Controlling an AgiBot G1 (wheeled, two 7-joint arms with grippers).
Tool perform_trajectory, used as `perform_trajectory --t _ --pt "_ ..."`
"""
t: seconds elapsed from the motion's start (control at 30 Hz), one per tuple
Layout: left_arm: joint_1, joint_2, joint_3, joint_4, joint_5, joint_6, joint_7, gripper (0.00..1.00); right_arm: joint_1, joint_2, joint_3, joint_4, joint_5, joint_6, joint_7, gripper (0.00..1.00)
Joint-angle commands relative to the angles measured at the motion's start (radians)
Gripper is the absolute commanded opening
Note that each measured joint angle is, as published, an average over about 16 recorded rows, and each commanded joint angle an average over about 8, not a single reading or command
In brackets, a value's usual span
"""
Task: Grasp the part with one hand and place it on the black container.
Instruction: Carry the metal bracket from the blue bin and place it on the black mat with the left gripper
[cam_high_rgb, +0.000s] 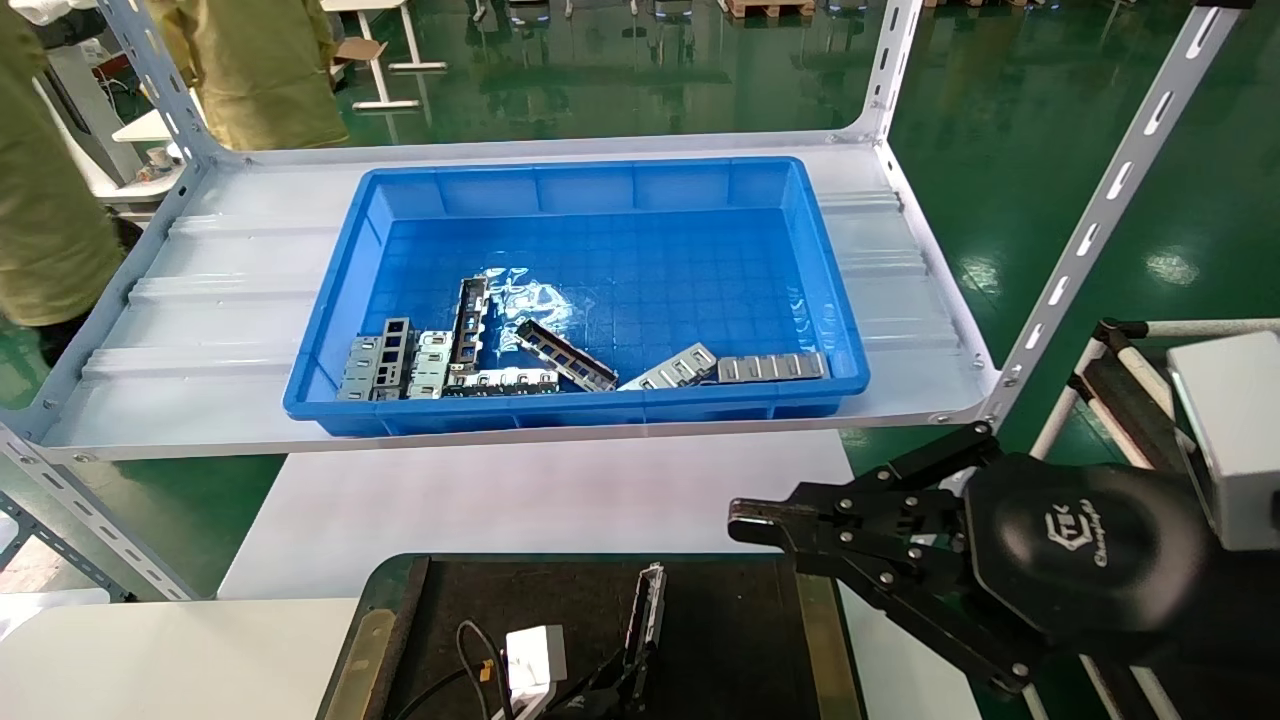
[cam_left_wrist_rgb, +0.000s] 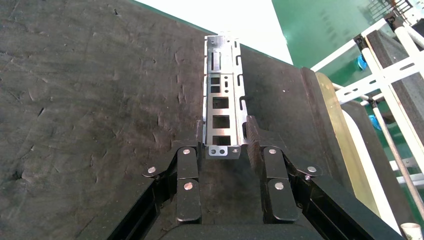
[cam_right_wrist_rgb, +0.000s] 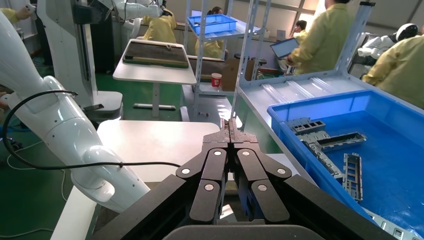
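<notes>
The part (cam_high_rgb: 648, 600), a narrow silver channel with dark cut-outs, lies lengthwise on the black container (cam_high_rgb: 480, 610) near its middle. In the left wrist view the part (cam_left_wrist_rgb: 225, 90) stretches away from my left gripper (cam_left_wrist_rgb: 225, 134). The two fingers press on either side of its near end, so the gripper is shut on it just above the container (cam_left_wrist_rgb: 100, 100). My right gripper (cam_high_rgb: 742, 522) hovers off the container's right side, shut and empty. Its tips (cam_right_wrist_rgb: 230, 125) are pressed together.
A blue bin (cam_high_rgb: 600, 405) holding several more metal pieces (cam_high_rgb: 480, 350) sits on the white shelf (cam_high_rgb: 230, 300) behind the container. A slanted shelf post (cam_high_rgb: 1100, 210) stands at the right. A brass strip (cam_high_rgb: 815, 620) edges the container. People in yellow coats (cam_high_rgb: 250, 70) stand at the far left.
</notes>
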Motion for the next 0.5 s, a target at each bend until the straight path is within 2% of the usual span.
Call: perform_trajectory --t 0.03,0.1,0.17,0.23,0.27,0.33,0.5 --pt "-0.002 0.001 0.009 -0.004 -0.015 -0.011 0.003 0.20 0.000 0.000 0.000 0.000 0.000 0.000 0.000 0.53" --pt "-0.004 0.001 0.016 -0.005 -0.027 -0.018 0.006 0.43 0.000 0.000 0.000 0.000 0.000 0.000 0.000 0.75" --pt "-0.007 0.001 0.023 -0.006 -0.039 -0.024 0.009 0.67 0.000 0.000 0.000 0.000 0.000 0.000 0.000 0.91" --pt "-0.009 0.000 0.028 -0.008 -0.049 -0.028 0.012 0.86 0.000 0.000 0.000 0.000 0.000 0.000 0.000 0.99" --pt "-0.011 -0.001 0.031 -0.009 -0.054 -0.030 0.013 0.92 0.000 0.000 0.000 0.000 0.000 0.000 0.000 1.00" --pt "-0.014 -0.002 0.036 -0.010 -0.063 -0.032 0.015 1.00 0.000 0.000 0.000 0.000 0.000 0.000 0.000 1.00" --pt "-0.022 -0.003 0.045 -0.010 -0.080 -0.034 0.018 1.00 0.000 0.000 0.000 0.000 0.000 0.000 0.000 1.00"
